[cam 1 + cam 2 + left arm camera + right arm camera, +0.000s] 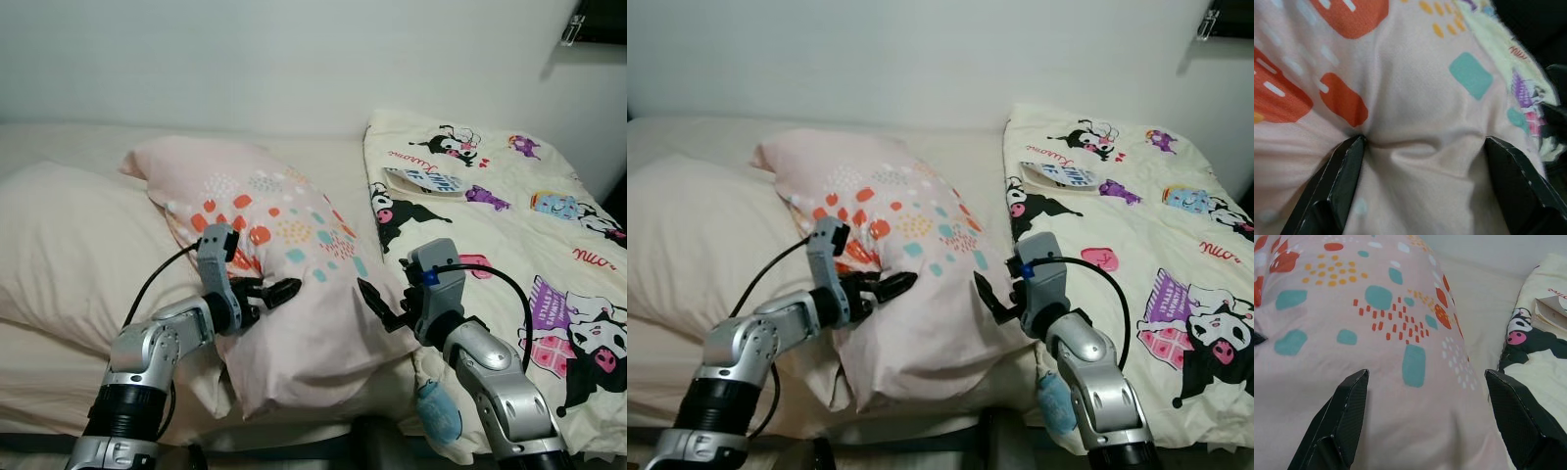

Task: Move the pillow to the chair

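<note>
The pink pillow [294, 245], printed with orange and teal patches, lies across the middle of the bed. My left gripper [278, 294] is open and pushes into the pillow's left side. In the left wrist view the gripper [1423, 142] has both fingers [1337, 191] sunk in the cloth, which creases between them. My right gripper [375, 304] is open at the pillow's right edge, beside the blanket. In the right wrist view the gripper [1426, 373] has spread fingers [1347, 416] that frame the pillow [1381, 323] just ahead.
A large cream pillow [69, 245] lies to the left. A cartoon-print blanket [519, 235] covers the bed's right side, with a booklet [426, 179] on it. A pale blue object [438, 411] hangs by my right forearm. A white wall stands behind the bed.
</note>
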Controlling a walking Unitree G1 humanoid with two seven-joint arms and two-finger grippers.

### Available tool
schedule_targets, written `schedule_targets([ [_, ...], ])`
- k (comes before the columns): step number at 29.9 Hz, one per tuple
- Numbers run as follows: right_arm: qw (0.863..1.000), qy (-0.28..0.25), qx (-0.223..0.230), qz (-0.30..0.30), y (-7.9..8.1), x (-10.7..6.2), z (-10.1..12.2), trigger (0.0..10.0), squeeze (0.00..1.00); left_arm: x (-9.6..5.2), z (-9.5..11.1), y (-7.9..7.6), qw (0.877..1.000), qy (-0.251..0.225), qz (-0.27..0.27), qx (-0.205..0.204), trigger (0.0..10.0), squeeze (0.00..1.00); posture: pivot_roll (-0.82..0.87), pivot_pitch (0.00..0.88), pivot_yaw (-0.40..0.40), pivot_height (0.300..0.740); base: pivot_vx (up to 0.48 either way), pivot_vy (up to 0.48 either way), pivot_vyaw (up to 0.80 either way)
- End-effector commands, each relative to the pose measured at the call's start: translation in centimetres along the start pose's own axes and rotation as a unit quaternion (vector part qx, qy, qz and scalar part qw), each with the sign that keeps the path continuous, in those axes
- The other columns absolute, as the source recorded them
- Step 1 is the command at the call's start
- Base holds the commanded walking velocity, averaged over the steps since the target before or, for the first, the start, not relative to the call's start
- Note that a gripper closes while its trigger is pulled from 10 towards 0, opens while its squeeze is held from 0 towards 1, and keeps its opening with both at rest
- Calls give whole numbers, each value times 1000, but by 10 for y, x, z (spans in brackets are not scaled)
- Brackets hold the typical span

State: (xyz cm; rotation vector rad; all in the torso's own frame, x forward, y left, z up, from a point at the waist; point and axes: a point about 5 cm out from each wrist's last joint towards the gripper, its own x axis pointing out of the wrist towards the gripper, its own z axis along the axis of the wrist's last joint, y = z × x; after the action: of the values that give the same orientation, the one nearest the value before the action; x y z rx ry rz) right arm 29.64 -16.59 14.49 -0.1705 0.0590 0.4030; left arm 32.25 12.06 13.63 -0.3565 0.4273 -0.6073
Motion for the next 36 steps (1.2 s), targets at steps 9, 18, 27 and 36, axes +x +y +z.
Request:
schedule_targets([
  [9, 1000, -9, -7, 0, 0, 2, 5, 10000, 0, 11, -17, -11, 996, 55, 71, -20, 0, 0, -110, 0, -59, 511, 0, 0, 0],
  [18, 1000, -11, -6, 0, 0, 3, 6, 10000, 0, 10, -16, -14, 995, 54, 73, -33, 0, 0, -107, 0, -60, 511, 0, 0, 0],
  [27, 999, -29, 19, 8, 2, 7, 16, 10000, 0, 15, 10, -39, 996, -58, 17, -62, 0, 0, -110, 0, -65, 511, 0, 0, 0],
  [36, 996, -52, 64, 28, 11, 15, 27, 10000, 0, -11, 73, -68, 959, -264, -84, -62, 0, 0, -104, 0, -68, 511, 0, 0, 0],
])
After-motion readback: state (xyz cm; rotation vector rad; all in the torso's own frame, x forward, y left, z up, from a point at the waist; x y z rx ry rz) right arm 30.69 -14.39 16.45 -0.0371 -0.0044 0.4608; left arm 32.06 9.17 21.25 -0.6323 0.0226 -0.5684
